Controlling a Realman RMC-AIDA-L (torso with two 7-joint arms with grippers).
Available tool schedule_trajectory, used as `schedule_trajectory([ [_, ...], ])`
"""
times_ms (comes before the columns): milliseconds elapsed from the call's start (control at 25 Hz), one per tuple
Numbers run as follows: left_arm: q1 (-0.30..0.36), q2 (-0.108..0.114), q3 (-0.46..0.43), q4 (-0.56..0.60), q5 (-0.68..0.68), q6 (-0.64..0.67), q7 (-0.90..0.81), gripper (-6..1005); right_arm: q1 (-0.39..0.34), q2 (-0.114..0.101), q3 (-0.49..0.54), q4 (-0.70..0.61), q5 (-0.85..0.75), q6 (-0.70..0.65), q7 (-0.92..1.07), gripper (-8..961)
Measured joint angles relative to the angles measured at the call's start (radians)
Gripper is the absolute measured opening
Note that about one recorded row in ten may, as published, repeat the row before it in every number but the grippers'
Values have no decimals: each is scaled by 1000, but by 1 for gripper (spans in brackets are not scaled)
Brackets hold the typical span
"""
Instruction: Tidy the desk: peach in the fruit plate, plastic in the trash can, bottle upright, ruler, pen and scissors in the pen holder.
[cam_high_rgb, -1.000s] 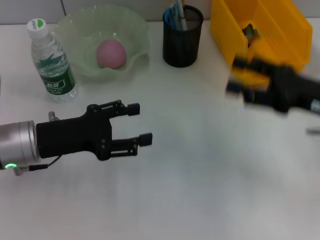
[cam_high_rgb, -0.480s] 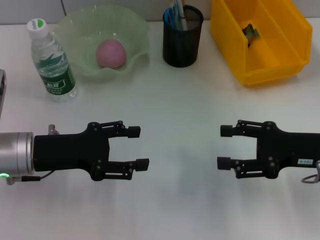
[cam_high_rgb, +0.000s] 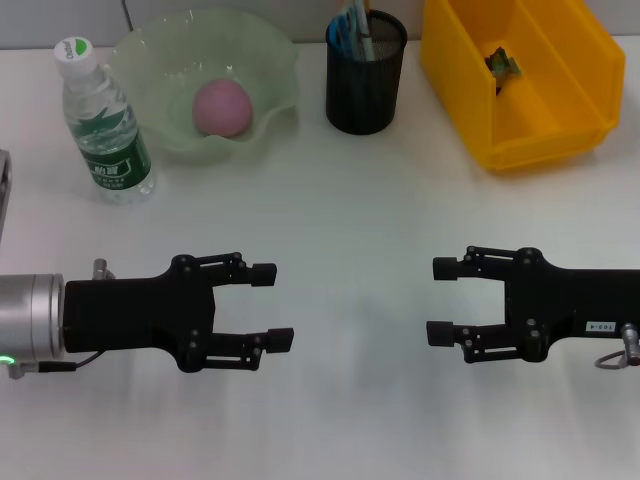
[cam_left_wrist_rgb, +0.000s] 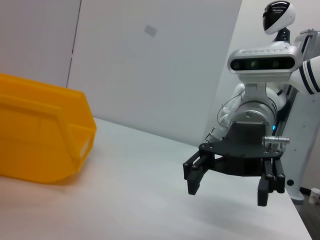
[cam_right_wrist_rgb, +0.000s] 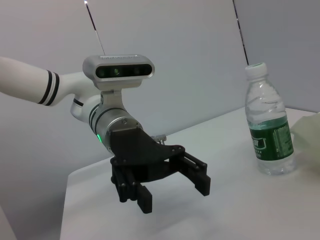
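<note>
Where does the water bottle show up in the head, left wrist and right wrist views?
Head view: water bottle upright at the far left, beside the fruit plate.
Left wrist view: not in it.
Right wrist view: upright at the right side.
Shared landmark: the left claw, open, also in the right wrist view.

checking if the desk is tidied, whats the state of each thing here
peach: in the green fruit plate
bottle: upright, cap on
pen holder: upright, items standing in it
yellow trash can: open, small scrap of plastic inside
left tool: open, empty, over the desk
right tool: open, empty, over the desk
</note>
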Motion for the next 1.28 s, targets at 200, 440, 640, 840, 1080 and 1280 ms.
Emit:
schedule_trajectory([
  [200,-4,0,0,0,19,-3,6,807,3,0,1,0,0,0,0,824],
  [440,-6,0,1,0,21,-10,9,807,11,0,0,0,0,0,0,824],
  [640,-3,1,0,0,21,-14,10,807,12,0,2,-4,0,-1,0,824],
  [840,-3,1,-5,0,21,-18,11,807,14,0,6,-8,0,-5,0,824],
  [1080,-5,0,0,1,21,-25,12,807,13,0,8,-10,0,-10,0,824],
  [1280,-7,0,0,4,21,-27,13,807,13,0,3,-11,0,-11,-1,824],
])
